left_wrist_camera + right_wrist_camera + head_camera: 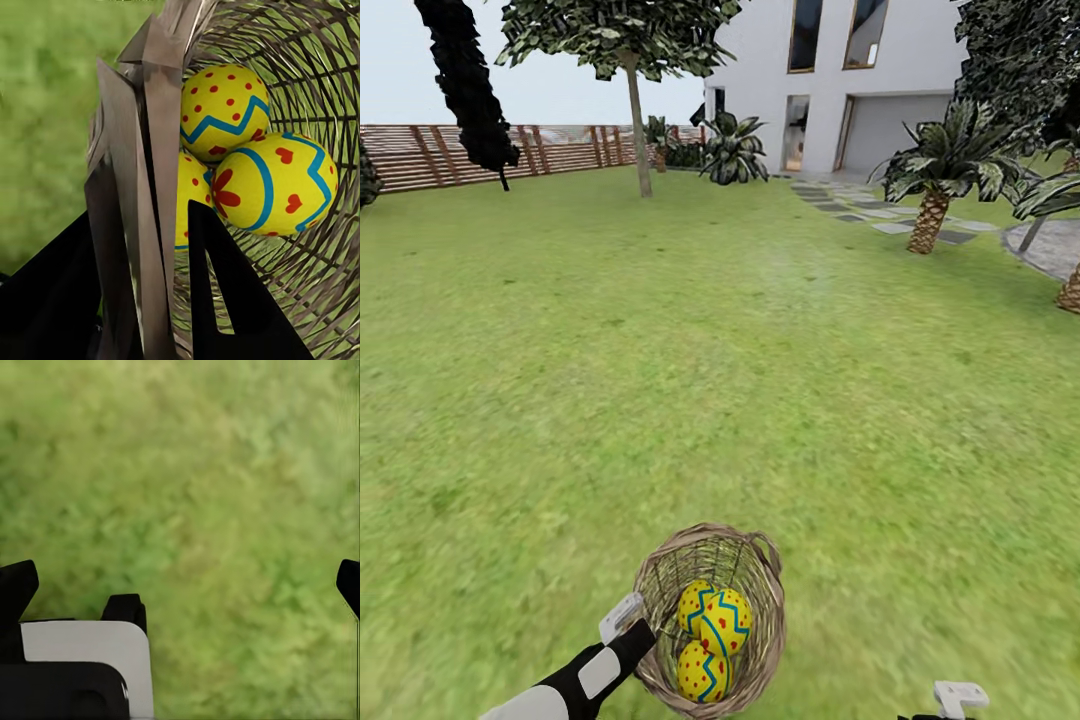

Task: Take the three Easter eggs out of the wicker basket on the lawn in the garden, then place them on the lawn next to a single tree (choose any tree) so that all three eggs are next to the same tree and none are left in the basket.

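Small round brown woven-twig wicker basket (712, 618) is tipped up off the wide green lawn (690, 380), held by its left rim; left gripper (161, 225) is clamped on that rim, one finger (124, 225) outside the weave and one dark finger (225, 300) inside the bowl, as the left wrist view shows; judged a carrying hold, so the whole load travels in one go rather than egg by egg; three small yellow Easter eggs with blue zigzag bands and red marks (712, 622) lie bunched against the low side of the basket, touching one another, none out yet; tilt keeps them pooled in the weave but brings them toward the rim, so a sharper tip could spill one; right gripper (184, 585) hangs over bare grass with its fingers apart and nothing between them; ahead the lawn is open, nothing standing on it up to the pale-trunked tree with a broad green-and-white canopy (636, 120) near the brown slat fence (480, 152) at the far edge; grey stepping stones (880, 212) and a scaly-trunked palm (932, 210) border the far right side, well off a straight line to that tree.
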